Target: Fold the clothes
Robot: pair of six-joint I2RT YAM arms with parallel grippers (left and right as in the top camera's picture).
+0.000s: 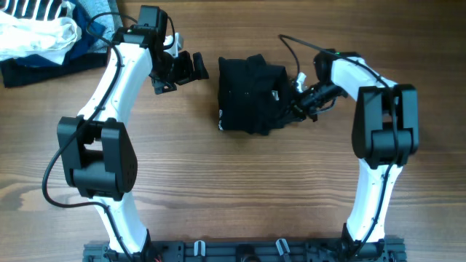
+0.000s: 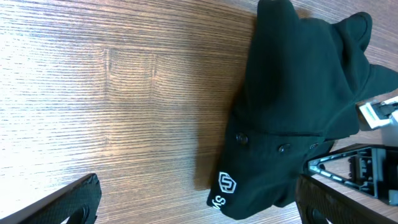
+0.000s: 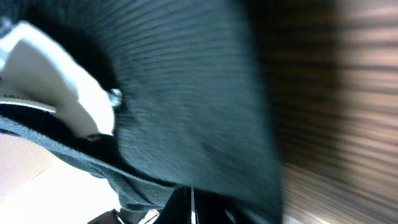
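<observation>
Clothes (image 1: 247, 94) bunched | right gripper (image 1: 297, 103) clenched on their edge, to drag a fold, I judge | left gripper (image 1: 182, 71) released, standing clear

On the table (image 1: 240, 189), clothes (image 1: 247, 94) lie right of heap (image 1: 36, 36).

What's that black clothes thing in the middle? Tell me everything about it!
The black garment is soft, thin cloth, bunched into a rough, lumpy square on the wooden table. It has small dark buttons and a white logo near one edge. The right gripper pinches its right side; the left gripper is open, beside it, not touching.
</observation>
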